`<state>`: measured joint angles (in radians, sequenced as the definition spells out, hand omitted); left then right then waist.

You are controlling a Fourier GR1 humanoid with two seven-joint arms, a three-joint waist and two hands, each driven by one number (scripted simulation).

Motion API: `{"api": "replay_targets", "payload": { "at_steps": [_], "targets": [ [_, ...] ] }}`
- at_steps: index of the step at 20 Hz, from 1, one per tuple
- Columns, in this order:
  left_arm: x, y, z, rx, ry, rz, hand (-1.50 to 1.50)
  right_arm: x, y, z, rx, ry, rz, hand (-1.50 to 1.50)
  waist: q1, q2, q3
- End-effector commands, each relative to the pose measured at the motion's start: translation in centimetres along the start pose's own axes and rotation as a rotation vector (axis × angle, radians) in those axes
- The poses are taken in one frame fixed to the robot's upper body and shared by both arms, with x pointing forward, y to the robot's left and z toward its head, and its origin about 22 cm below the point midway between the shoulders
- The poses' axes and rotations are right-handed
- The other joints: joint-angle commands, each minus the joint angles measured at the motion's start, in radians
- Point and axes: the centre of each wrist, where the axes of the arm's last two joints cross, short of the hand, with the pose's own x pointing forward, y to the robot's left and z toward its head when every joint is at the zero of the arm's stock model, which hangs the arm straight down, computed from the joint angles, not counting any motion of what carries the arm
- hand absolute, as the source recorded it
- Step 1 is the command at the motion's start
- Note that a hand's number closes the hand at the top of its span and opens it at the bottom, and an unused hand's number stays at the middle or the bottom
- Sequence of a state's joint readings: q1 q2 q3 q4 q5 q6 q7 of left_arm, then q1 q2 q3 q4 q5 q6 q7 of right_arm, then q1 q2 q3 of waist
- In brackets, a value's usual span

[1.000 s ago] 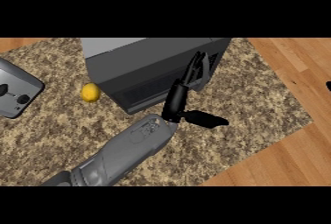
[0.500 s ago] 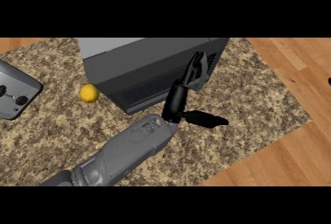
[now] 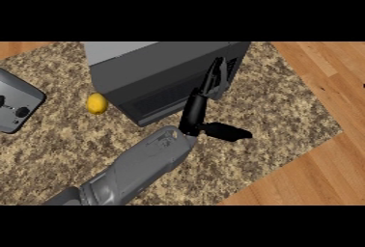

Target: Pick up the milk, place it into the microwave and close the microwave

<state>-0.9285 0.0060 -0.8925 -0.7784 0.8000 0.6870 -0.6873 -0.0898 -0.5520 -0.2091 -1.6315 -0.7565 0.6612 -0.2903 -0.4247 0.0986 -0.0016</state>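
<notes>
A grey forearm comes up from the lower left of the head view and ends in a black hand (image 3: 202, 103), which I take for the left hand though I cannot be certain; its fingers (image 3: 215, 77) are stretched straight against the dark front of the microwave (image 3: 153, 72), its thumb juts out to the right over the speckled granite counter (image 3: 285, 111), and it has hold of nothing. The milk cannot be seen anywhere. A yellow lemon (image 3: 97, 103) lies on the counter just left of the microwave, and a grey toaster (image 3: 16, 100) sits at the left edge.
</notes>
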Motion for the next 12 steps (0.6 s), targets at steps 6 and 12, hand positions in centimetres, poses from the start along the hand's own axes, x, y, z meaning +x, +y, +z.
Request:
{"api": "replay_targets", "payload": {
  "at_steps": [6,12],
  "targets": [
    [0.0,0.3,-1.3,0.032,0.019,-0.005,-1.50,0.4,-0.1,-0.7,0.026,-0.004,-0.016,-1.50,-0.006,0.004,-0.001],
    [-1.5,1.9,-1.5,0.012,0.094,-0.134,-1.50,0.9,-0.3,-1.0,0.031,0.002,-0.014,-1.50,0.005,0.004,0.011]
  ]
}}
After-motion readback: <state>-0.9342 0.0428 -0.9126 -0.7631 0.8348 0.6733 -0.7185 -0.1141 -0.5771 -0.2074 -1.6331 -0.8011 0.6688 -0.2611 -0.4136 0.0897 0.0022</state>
